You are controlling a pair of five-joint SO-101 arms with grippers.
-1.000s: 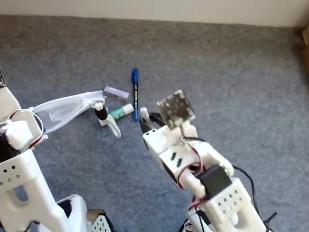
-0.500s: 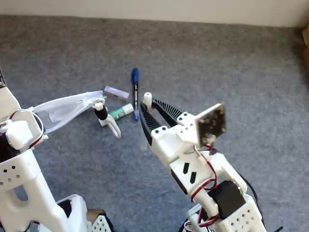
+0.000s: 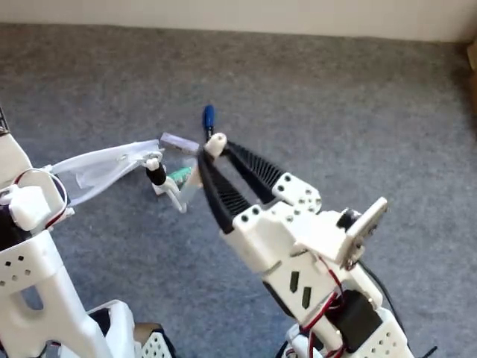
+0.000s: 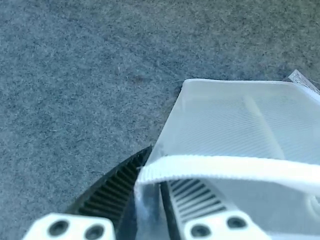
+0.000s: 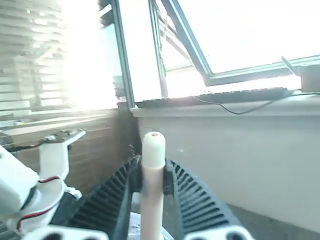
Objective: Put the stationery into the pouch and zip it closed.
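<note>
R pincer (image 3: 211, 158) is clamped on a white stick (image 3: 216, 142) whose tip pokes out past the jaws. It's held above the carpet (image 3: 350, 97), just right of the free end of the pouch (image 3: 104, 165). L pincer (image 4: 149, 194) is pinching the pouch rim at the left, so the bag stretches out to the right, w/ its far end near the purple eraser (image 3: 179, 142).

I read the step as feeding the stick into the pouch. You can't tell from here how wide the mouth gapes, so check before you commit. Line the stick's long axis up w/ the pouch's length and go in tip-first & low. Don't release until most of it is past the rim. Mind the green-white tube (image 3: 179, 176) & blue pen (image 3: 209, 115) lying close under your approach. Don't sweep them off, as they probably have to go in too.
</note>
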